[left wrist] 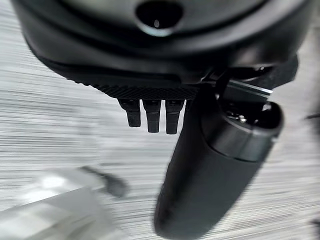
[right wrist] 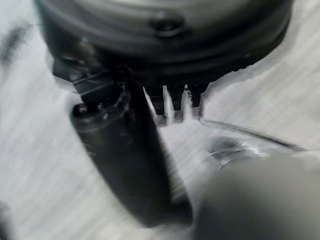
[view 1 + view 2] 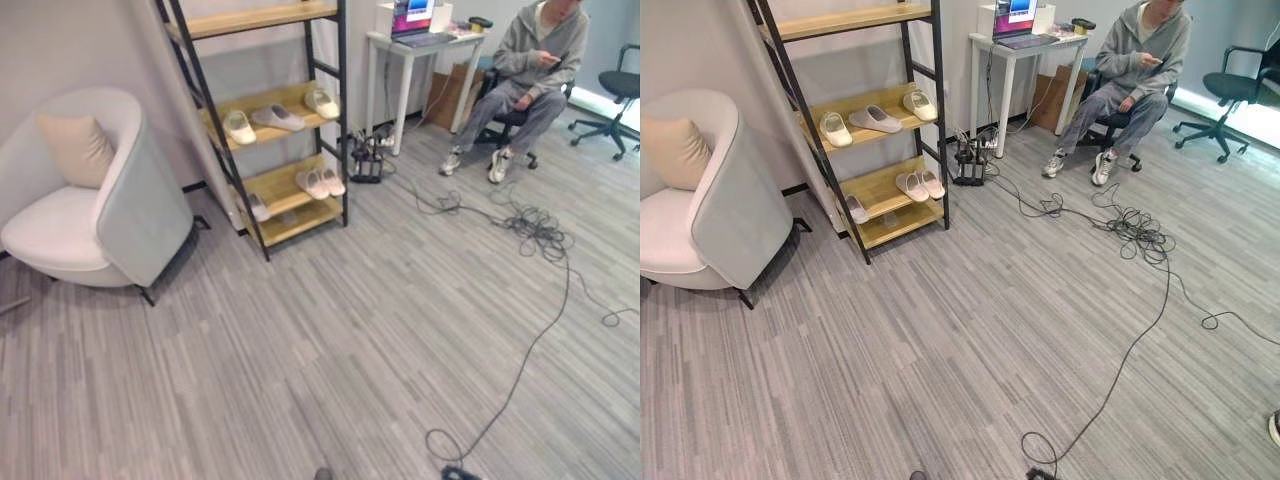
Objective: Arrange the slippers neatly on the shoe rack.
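Slippers sit on the shoe rack [image 3: 262, 130], far ahead of both my hands and off toward my left side. On the middle wooden shelf lie three of them: a cream slipper [image 3: 238, 126] at the left end, a grey slipper [image 3: 277, 117] lying crosswise beside it, and another cream slipper [image 3: 321, 102] at the right end. On the shelf below, a pale pair [image 3: 320, 182] rests side by side, touching, toward the right end, and one more slipper [image 3: 258, 207] lies lower down at the left end, partly behind the rack's black frame. My left hand [image 1: 200, 165] hangs over bare grey plank floor [image 3: 350, 340] with nothing in it; its fingers [image 1: 152, 115] point straight down in a row and the thumb stands out beside them, so it is loose and unclenched. My right hand [image 2: 130, 165] is the same, fingers [image 2: 170, 102] extended and relaxed above the floor, thumb apart, empty. Further left than the rack, still well ahead of my hands, stands a white armchair [image 3: 110, 200] with a beige cushion [image 3: 78, 148] leaning in its seat. Beyond the rack to the right is a white desk [image 3: 420, 60] carrying an open laptop [image 3: 415, 22], and a seated person [image 3: 525, 75] in grey clothes is beside it on an office chair. A second black office chair [image 3: 615, 105] stands at the far right.
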Available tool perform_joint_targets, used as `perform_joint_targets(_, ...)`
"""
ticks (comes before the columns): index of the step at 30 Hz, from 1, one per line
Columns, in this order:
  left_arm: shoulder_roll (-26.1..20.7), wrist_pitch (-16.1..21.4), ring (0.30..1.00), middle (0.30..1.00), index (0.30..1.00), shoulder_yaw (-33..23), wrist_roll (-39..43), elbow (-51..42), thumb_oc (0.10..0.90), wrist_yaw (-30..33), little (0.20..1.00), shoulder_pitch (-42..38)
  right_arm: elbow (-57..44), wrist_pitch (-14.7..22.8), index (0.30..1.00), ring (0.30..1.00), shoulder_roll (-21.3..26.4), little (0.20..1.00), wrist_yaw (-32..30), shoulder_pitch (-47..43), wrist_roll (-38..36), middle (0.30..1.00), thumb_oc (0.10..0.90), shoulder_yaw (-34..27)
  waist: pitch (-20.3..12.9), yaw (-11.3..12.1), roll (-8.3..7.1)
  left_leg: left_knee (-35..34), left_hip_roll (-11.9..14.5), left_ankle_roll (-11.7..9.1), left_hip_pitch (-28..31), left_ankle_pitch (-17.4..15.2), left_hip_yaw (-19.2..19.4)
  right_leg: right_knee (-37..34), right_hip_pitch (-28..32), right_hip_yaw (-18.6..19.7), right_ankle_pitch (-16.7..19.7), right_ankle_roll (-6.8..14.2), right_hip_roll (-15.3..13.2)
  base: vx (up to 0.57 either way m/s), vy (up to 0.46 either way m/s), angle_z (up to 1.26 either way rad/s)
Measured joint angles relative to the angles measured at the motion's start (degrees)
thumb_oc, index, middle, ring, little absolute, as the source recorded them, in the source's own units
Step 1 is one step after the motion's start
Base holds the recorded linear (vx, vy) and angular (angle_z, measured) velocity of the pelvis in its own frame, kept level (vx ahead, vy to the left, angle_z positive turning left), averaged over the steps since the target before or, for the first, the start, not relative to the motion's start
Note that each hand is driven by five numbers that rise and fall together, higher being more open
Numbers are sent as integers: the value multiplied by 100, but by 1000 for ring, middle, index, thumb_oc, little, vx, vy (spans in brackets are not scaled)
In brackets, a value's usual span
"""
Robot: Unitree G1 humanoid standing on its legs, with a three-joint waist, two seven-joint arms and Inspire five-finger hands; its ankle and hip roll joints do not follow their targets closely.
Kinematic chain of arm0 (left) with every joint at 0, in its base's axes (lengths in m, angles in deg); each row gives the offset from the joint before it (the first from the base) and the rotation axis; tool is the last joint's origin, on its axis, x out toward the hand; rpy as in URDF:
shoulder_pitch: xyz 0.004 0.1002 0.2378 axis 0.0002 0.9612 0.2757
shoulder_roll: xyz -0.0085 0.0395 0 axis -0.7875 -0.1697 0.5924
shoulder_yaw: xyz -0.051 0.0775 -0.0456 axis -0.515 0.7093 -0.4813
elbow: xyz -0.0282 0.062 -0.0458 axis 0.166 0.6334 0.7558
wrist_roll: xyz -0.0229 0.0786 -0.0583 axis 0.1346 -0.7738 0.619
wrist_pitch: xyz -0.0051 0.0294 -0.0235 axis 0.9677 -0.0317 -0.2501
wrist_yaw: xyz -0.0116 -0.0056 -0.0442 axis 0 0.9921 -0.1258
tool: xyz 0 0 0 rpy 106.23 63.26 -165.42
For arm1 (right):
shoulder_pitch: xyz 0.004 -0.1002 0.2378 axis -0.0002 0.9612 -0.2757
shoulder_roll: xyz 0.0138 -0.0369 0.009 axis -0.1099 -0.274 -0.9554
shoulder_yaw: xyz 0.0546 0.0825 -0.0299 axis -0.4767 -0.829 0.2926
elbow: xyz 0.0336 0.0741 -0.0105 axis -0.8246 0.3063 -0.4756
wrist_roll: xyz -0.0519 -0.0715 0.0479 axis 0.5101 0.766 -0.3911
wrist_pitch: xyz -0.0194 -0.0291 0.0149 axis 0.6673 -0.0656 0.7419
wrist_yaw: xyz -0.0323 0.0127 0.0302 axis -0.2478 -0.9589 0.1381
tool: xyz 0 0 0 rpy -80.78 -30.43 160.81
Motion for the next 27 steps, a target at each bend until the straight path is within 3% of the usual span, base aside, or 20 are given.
perform_joint_targets(7,-3,-5,900,900,900,371,-355,-33,800,23,900,-77,265,6,900,900,67,900,45,-120,-13,900,800,-32,0,-6,124,-1,-44,-13,-35,23,-225,0,91,-288,-13,-24,-17,59,-37,20)
perform_joint_targets(11,-40,-9,900,900,900,548,-443,-50,800,9,900,-171,303,-16,900,900,145,900,85,-182,-46,900,800,13,37,-33,161,85,-22,-50,-66,0,-217,60,48,-258,-74,-11,-10,-5,-98,1)
perform_joint_targets(13,-186,23,900,900,900,674,-392,-230,800,4,900,-600,331,17,900,900,166,900,158,-465,-55,900,800,-44,389,30,77,1454,-6,-456,-941,32,-79,761,-440,-319,-413,-205,-114,49,-136,23)
perform_joint_targets(14,-263,85,900,900,900,672,-390,-292,800,19,900,-739,378,0,900,900,166,900,164,-635,-48,900,800,-44,562,14,-65,1905,3,-658,-1279,166,-8,954,-590,-322,-477,-270,-220,277,-48,48)
perform_joint_targets(15,-464,128,900,900,900,753,-391,-328,800,15,900,-1019,470,-16,900,900,171,900,181,-833,-44,900,800,-33,800,25,-215,2734,172,-912,-1875,303,382,1054,-606,-449,-547,-409,-278,293,69,69)
perform_joint_targets(16,-498,119,900,900,900,855,-420,-322,800,8,900,-1116,552,-82,900,900,179,900,168,-918,-45,900,800,-38,887,29,-200,2595,395,-672,-2024,101,1026,774,-380,-581,-516,-430,-191,589,218,67)
perform_joint_targets(17,-337,120,900,900,900,872,-460,-242,800,0,900,-1010,706,-130,900,900,254,900,142,-839,-46,900,800,-49,935,116,-135,1009,378,-627,-1808,75,1347,533,-89,-621,-513,-427,-38,591,241,20)
perform_joint_targets(18,-186,117,900,900,900,745,-695,127,800,-13,900,-897,737,-192,900,900,321,900,104,-845,-47,900,800,-17,884,243,27,36,452,-712,-1615,82,1414,327,112,-580,-521,-370,115,891,275,-33)
perform_joint_targets(19,-115,71,900,900,900,582,-803,324,800,-12,900,-867,731,-228,900,900,328,900,89,-874,-45,900,800,53,864,290,77,-52,521,-733,-1617,27,1391,242,182,-541,-515,-326,178,685,190,-68)
perform_joint_targets(20,-79,-125,900,900,900,106,-779,682,800,-90,900,-725,736,-260,900,900,323,900,120,-861,-4,900,800,169,849,376,2,247,496,-631,-1555,-18,1166,160,393,-448,-519,-318,170,643,193,-52)
perform_joint_targets(21,-77,-250,900,900,900,-472,-691,903,800,-124,900,-675,786,-276,900,900,286,900,159,-765,76,900,800,268,767,400,-130,776,413,-395,-1549,-162,1050,158,541,-477,-601,-167,79,436,183,-34)
perform_joint_targets(23,-132,-372,900,900,900,-461,-370,913,800,-124,900,-215,847,-272,900,900,221,900,181,-404,84,900,800,340,290,512,-375,872,235,8,-1300,54,1052,362,624,-466,-913,29,-51,422,245,2)
perform_joint_targets(25,-204,-404,900,900,900,-396,-339,807,800,-147,900,-153,944,-321,900,900,181,900,256,-324,149,900,800,358,224,491,-557,688,26,568,-925,110,1028,1433,475,-626,-1194,360,-302,395,312,28)
perform_joint_targets(26,-216,-403,900,900,900,-238,-340,671,800,-130,900,-153,924,-317,900,900,217,900,258,-344,155,900,800,299,200,492,-521,541,20,639,-728,87,1023,2351,189,-608,-1132,496,-451,369,252,30)
perform_joint_targets(27,-282,-406,900,900,900,16,-386,441,800,-84,900,-194,685,-242,900,900,357,900,242,-336,174,900,800,263,214,420,-471,461,7,690,-442,3,870,4203,-487,-619,-773,581,-784,344,207,42)
